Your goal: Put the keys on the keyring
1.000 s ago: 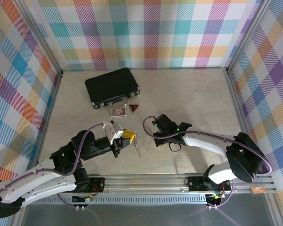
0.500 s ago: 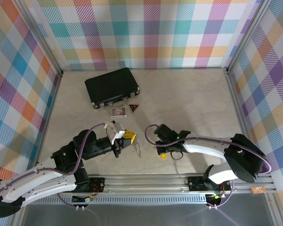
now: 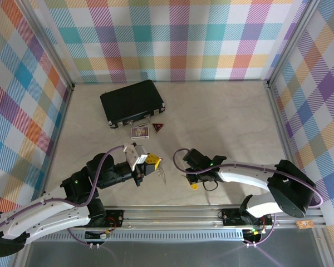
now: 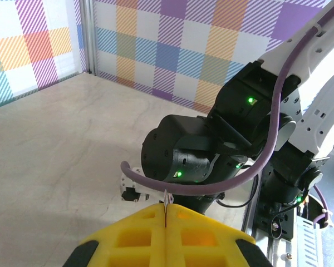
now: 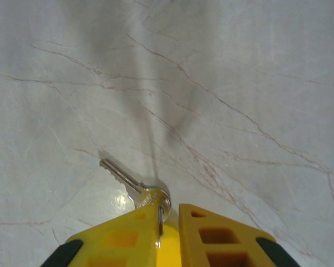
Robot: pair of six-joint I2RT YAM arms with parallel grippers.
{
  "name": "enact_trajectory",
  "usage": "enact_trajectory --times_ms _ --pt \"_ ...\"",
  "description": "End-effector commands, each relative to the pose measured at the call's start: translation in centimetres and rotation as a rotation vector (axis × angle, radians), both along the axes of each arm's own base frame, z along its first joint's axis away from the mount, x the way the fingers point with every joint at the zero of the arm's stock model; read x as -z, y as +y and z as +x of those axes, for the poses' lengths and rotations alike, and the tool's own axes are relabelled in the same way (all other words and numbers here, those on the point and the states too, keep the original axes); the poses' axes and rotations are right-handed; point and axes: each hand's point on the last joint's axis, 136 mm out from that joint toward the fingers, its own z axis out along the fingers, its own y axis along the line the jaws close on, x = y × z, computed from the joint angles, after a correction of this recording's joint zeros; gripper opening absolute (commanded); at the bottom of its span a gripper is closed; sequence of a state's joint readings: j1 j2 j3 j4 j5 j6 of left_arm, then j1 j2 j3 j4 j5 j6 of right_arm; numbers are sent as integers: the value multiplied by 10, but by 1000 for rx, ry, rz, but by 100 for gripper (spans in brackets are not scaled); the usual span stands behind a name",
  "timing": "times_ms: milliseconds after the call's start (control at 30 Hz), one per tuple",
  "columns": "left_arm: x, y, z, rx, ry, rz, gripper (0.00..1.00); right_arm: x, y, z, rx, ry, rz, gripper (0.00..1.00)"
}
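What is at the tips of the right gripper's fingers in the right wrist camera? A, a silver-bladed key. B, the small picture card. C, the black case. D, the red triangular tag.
A: in the right wrist view the right gripper has its yellow fingers parted at the head of the key, whose silver blade sticks out over the table.

A pale, red-veined marble-look tabletop (image 3: 228, 117) lies evenly lit, boxed in by pastel plaid walls (image 3: 178, 39) at 9, 12 and 3 o'clock, aluminium posts (image 3: 47, 47) at the far corners, a slotted metal rail (image 3: 178, 214) at 6 o'clock.
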State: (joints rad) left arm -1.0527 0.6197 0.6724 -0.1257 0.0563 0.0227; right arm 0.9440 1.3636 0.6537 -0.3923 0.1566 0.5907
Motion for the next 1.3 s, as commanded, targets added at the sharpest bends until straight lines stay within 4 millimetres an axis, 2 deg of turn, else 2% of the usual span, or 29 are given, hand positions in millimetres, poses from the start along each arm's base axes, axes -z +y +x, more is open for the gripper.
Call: enact_trajectory --times_ms 0,167,433,733,900,1267 --pt "-26 -1 -6 32 -55 -77 0 -17 -2 -1 -9 -7 -17 19" --pt "-25 -1 -8 40 -53 -77 0 -27 0 -5 -72 24 -58 24" --pt "-26 2 -12 51 -61 -96 0 -26 3 -12 -201 155 -203 25" --pt "-27 4 -14 57 -67 -109 0 -6 2 -9 -249 220 -318 25" --pt "-27 5 -15 57 -67 -112 0 0 3 -8 -257 236 -330 23" --pt "-28 5 -14 54 -66 -112 0 1 4 -7 -262 233 -323 13"
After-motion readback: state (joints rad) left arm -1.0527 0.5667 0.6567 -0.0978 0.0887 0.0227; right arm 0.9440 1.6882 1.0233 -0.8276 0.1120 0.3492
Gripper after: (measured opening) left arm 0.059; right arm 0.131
